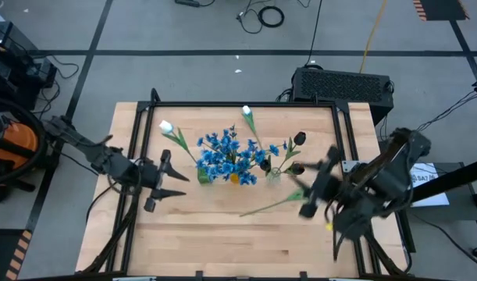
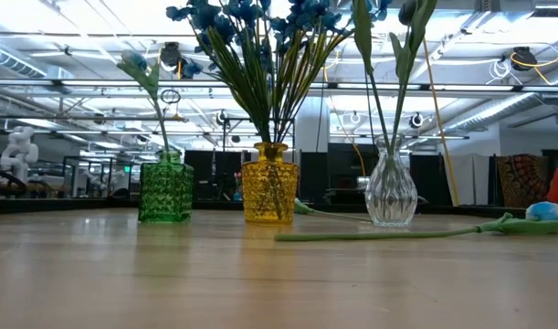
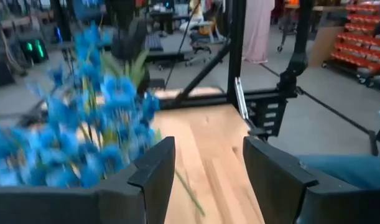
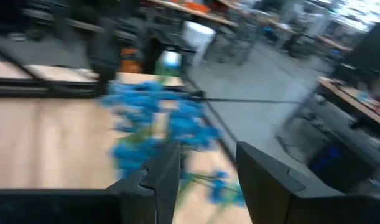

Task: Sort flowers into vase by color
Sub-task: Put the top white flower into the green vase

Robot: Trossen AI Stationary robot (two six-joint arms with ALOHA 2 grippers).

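Observation:
Three vases stand in a row mid-table: a green one (image 2: 165, 189) with a white tulip (image 1: 166, 126), a yellow one (image 2: 269, 187) full of blue flowers (image 1: 226, 152), and a clear glass one (image 2: 391, 192) with dark buds (image 1: 299, 139). Two more flowers lie flat on the table: a white tulip behind the vases, and one in front, its stem (image 1: 265, 205) running toward my right gripper and its pale blue head (image 2: 543, 212) at that end. My left gripper (image 1: 179, 185) hangs open left of the vases. My right gripper (image 1: 300, 197) is open above the front lying flower's head end, holding nothing.
The near half of the wooden table (image 1: 222, 242) is bare board. Black frame rails (image 1: 246, 104) run along the table's far and side edges. A black box (image 1: 343, 82) sits beyond the far right corner.

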